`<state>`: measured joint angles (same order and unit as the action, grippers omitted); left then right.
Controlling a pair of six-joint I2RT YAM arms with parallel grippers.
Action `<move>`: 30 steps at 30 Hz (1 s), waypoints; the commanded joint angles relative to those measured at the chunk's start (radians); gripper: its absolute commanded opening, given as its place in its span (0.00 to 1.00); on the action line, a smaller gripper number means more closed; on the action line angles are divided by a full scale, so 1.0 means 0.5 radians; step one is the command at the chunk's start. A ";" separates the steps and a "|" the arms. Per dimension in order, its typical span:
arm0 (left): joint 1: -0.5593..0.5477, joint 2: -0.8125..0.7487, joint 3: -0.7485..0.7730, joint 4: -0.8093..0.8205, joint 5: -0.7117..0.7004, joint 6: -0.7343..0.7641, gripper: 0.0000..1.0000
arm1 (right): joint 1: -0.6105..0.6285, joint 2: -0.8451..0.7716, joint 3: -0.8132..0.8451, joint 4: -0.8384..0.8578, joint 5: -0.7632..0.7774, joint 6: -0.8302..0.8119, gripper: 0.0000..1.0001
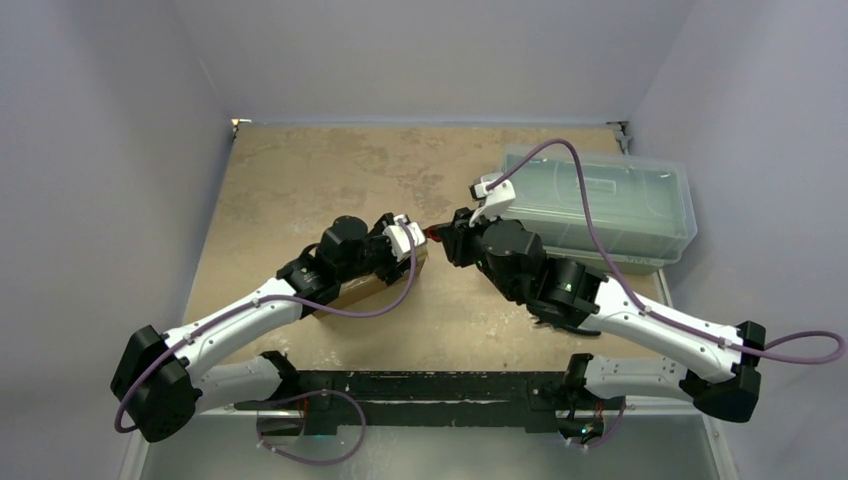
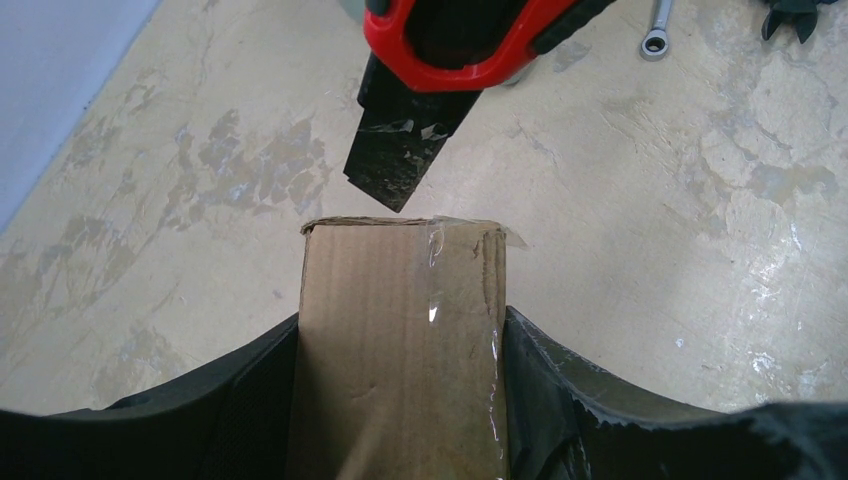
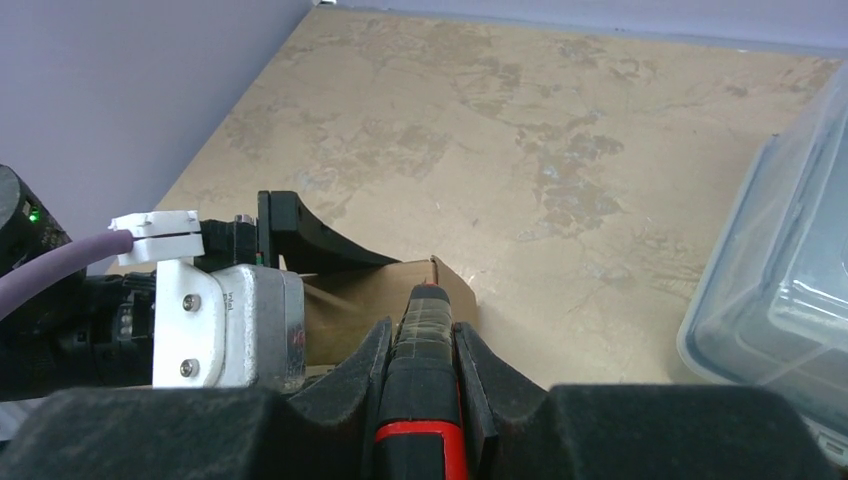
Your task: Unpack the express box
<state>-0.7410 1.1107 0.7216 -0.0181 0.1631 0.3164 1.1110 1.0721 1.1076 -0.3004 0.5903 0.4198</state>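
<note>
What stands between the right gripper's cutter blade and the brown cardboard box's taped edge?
Nothing visible. The red-and-black cutter, held in the right gripper, points its blade at the taped edge of the flat brown cardboard express box across bare table; the left gripper clamps the box.

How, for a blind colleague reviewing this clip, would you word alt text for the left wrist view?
A brown cardboard box sits clamped in the left gripper, its taped end facing away. A red-handled cutter with a black blade points down at that end, tip close to the tape. A wrench lies on the tan table beyond.
</note>
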 commanded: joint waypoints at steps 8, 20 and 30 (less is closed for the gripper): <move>-0.011 -0.058 -0.020 0.098 0.014 0.007 0.46 | 0.008 0.066 0.028 0.131 0.098 0.009 0.00; -0.009 -0.061 -0.020 0.097 0.009 0.004 0.44 | 0.008 0.118 0.001 0.141 0.038 -0.002 0.00; -0.011 -0.052 -0.030 0.159 -0.098 -0.069 0.41 | 0.061 0.156 -0.014 -0.049 -0.059 0.020 0.00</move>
<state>-0.7422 1.1057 0.7204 -0.0193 0.1474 0.3077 1.1130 1.1454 1.1046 -0.2935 0.5884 0.4183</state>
